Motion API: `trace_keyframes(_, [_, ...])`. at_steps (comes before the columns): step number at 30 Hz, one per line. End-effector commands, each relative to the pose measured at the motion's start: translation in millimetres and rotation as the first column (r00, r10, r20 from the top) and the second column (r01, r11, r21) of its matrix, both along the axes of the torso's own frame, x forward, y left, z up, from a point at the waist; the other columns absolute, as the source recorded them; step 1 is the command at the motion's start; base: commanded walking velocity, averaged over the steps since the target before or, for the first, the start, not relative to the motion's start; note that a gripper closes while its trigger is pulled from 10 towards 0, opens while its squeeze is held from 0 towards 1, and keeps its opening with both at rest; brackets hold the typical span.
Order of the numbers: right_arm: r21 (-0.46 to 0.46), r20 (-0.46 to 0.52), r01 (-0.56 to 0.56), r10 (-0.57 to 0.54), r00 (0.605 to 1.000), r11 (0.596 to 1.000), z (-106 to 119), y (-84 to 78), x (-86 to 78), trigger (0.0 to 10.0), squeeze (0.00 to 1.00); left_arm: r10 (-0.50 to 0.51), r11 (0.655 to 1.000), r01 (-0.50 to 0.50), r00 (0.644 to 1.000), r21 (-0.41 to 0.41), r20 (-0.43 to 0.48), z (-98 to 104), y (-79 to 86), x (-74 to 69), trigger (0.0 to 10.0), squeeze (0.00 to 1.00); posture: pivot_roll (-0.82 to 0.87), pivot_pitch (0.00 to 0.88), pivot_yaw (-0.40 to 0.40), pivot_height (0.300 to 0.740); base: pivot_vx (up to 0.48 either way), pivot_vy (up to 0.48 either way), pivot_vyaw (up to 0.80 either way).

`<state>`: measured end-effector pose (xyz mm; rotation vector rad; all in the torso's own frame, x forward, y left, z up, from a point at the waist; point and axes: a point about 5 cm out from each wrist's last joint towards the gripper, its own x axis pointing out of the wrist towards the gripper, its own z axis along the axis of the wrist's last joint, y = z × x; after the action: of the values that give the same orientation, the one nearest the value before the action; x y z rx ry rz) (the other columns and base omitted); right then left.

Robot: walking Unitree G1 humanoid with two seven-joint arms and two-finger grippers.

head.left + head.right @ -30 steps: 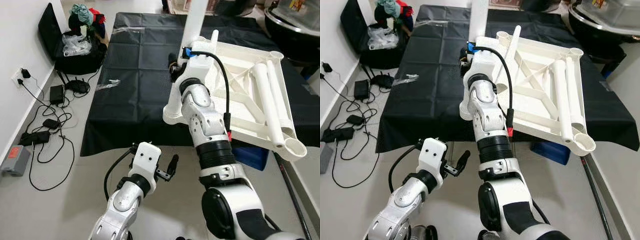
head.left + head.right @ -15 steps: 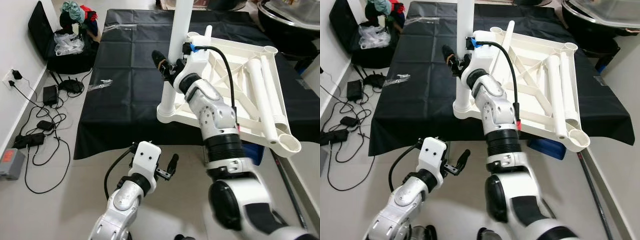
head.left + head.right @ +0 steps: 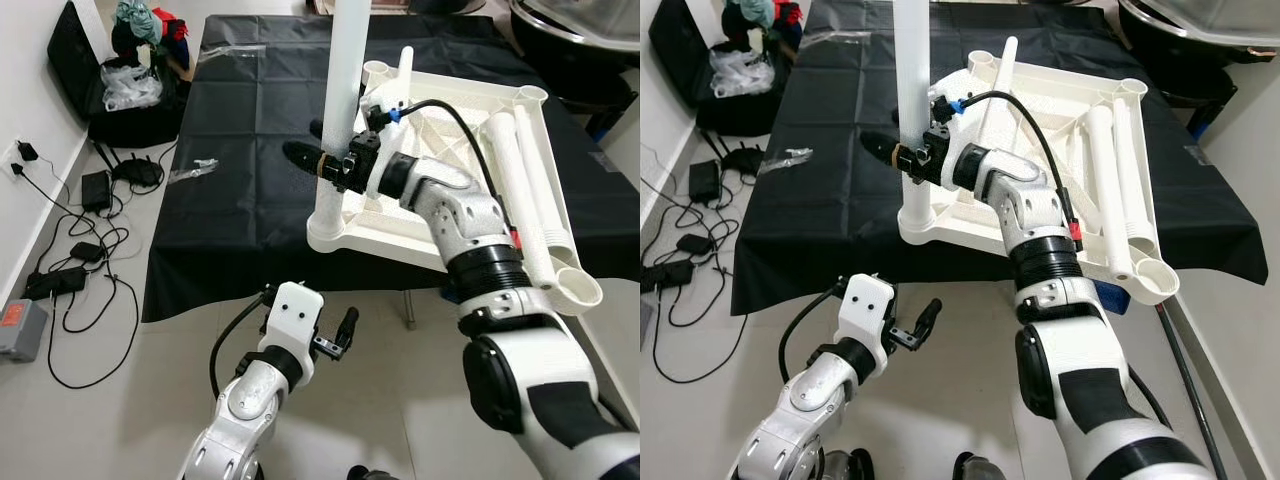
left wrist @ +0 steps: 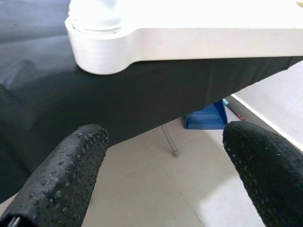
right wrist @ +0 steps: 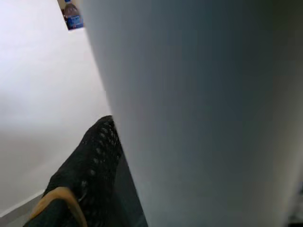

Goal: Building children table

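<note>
- The white children's tabletop (image 3: 470,190) lies upside down on a table draped in black cloth (image 3: 250,150), ribs up, its near corner hanging past the cloth's edge.
- One white leg (image 3: 343,110) stands upright in that near-left corner socket (image 3: 327,232); two more loose legs (image 3: 535,190) lie along the tabletop's right side.
- The right gripper (image 3: 318,160) is at the standing leg, one black finger on each side of the tube — whether they truly press it I cannot tell.
- The left gripper (image 4: 161,156) hangs low before the table, its fingers spread and holding nothing.
- Step in hand, as I judge it: seating the first leg. Next the leg needs pushing or twisting home, then a loose leg fetched — for another corner socket.
</note>
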<state>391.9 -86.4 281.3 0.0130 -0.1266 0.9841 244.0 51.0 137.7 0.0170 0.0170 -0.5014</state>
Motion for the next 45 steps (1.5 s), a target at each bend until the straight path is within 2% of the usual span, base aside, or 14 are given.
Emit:
trace_keyframes(1, [0.006, 0.001, -0.046, 0.046, 0.999, 0.999, 2, 9.2, -0.2, 10.0, 0.0, 0.007, 1.0, -0.007, 1.0, 0.002, -0.023, -4, 0.0, -1.8, 10.0, 0.0, 0.13, 0.212, -0.07, 0.74, 0.0, 0.0, 0.0])
trace_keyframes(6, [0.021, 0.006, -0.058, 0.058, 0.998, 0.998, 7, 15.4, 1.5, 10.0, 0.0, 0.007, 1.0, -0.007, 1.0, 0.001, -0.023, -3, -0.6, -1.9, 10.0, 0.0, 0.14, 0.216, -0.075, 0.74, 0.0, 0.0, 0.0])
trace_keyframes(7, [0.028, 0.006, -0.046, 0.046, 0.999, 0.999, 8, 16.1, 3.1, 0.0, 0.0, 0.008, 1.0, -0.008, 1.0, 0.001, -0.022, -3, -0.7, -1.7, 10.0, 0.0, 0.14, 0.216, -0.077, 0.74, 0.0, 0.0, 0.0])
trace_keyframes(19, [0.055, 0.015, 0.108, -0.109, 0.994, 0.993, 3, 2.3, 10.4, 0.0, 0.0, 0.01, 1.0, -0.01, 1.0, 0.0, -0.022, -3, -0.8, -0.8, 10.0, 0.0, 0.13, 0.214, -0.078, 0.74, 0.0, 0.0, 0.0])
trace_keyframes(23, [0.059, -0.013, 0.287, -0.286, 0.958, 0.956, -5, -7.1, 15.5, 0.0, 0.0, 0.009, 1.0, -0.009, 1.0, 0.001, -0.022, -3, -0.3, -0.2, 10.0, 0.0, 0.13, 0.217, -0.065, 0.74, 0.0, 0.0, 0.0])
trace_keyframes(26, [0.09, -0.077, 0.702, -0.698, 0.712, 0.706, -19, -28.1, 17.1, 0.0, 0.0, 0.007, 1.0, -0.006, 1.0, 0.005, -0.027, -4, 0.2, 0.2, 10.0, 0.0, 0.12, 0.223, -0.062, 0.74, 0.0, 0.0, 0.0])
trace_keyframes(29, [0.106, -0.099, 0.769, -0.763, 0.638, 0.63, -21, -32.9, 15.1, 0.0, 0.0, 0.006, 1.0, -0.006, 1.0, 0.006, -0.028, -4, 0.2, 0.3, 10.0, 0.0, 0.12, 0.223, -0.062, 0.74, 0.0, 0.0, 0.0])
trace_keyframes(30, [0.137, -0.112, 0.836, -0.83, 0.546, 0.532, -20, -36.4, 10.1, 0.0, 0.0, 0.007, 1.0, -0.006, 1.0, 0.009, -0.028, -4, 0.3, 0.5, 10.0, 0.0, 0.12, 0.224, -0.059, 0.74, 0.0, 0.0, 0.0])
trace_keyframes(31, [0.137, -0.112, 0.836, -0.83, 0.546, 0.532, -20, -36.4, 10.1, 0.0, 0.0, 0.007, 1.0, -0.006, 1.0, 0.009, -0.028, -4, 0.3, 0.5, 10.0, 0.0, 0.12, 0.224, -0.059, 0.74, 0.0, 0.0, 0.0])
trace_keyframes(32, [0.161, -0.122, 0.866, -0.862, 0.492, 0.472, -19, -36.5, 5.5, 0.0, 0.0, 0.007, 1.0, -0.007, 1.0, 0.011, -0.027, -4, 0.4, 0.7, 10.0, 0.0, 0.13, 0.224, -0.061, 0.74, 0.0, 0.0, 0.0])
trace_keyframes(39, [0.199, -0.139, 0.884, -0.881, 0.453, 0.423, -13, -26.3, -2.0, 0.0, 0.0, 0.007, 1.0, -0.007, 1.0, 0.014, -0.026, -4, 0.7, 1.1, 10.0, 0.0, 0.13, 0.226, -0.058, 0.74, 0.0, 0.0, 0.0])
trace_keyframes(40, [0.221, -0.129, 0.836, -0.834, 0.536, 0.503, -10, -11.5, -2.4, 10.0, 0.0, 0.007, 1.0, -0.007, 1.0, 0.014, -0.026, -4, 0.8, 1.3, 10.0, 0.0, 0.12, 0.225, -0.063, 0.74, 0.0, 0.0, 0.0])
trace_keyframes(41, [0.251, -0.105, 0.775, -0.779, 0.618, 0.581, -7, 1.0, -4.2, 10.0, 1.0, 0.007, 1.0, -0.006, 1.0, 0.015, -0.026, -4, 0.9, 1.0, 10.0, 0.0, 0.12, 0.218, -0.06, 0.74, 0.0, 0.0, 0.0])
trace_keyframes(45, [0.251, -0.105, 0.775, -0.779, 0.618, 0.581, -7, 1.0, -4.2, 10.0, 1.0, 0.007, 1.0, -0.006, 1.0, 0.015, -0.026, -4, 0.9, 1.0, 10.0, 0.0, 0.12, 0.218, -0.06, 0.74, 0.0, 0.0, 0.0])
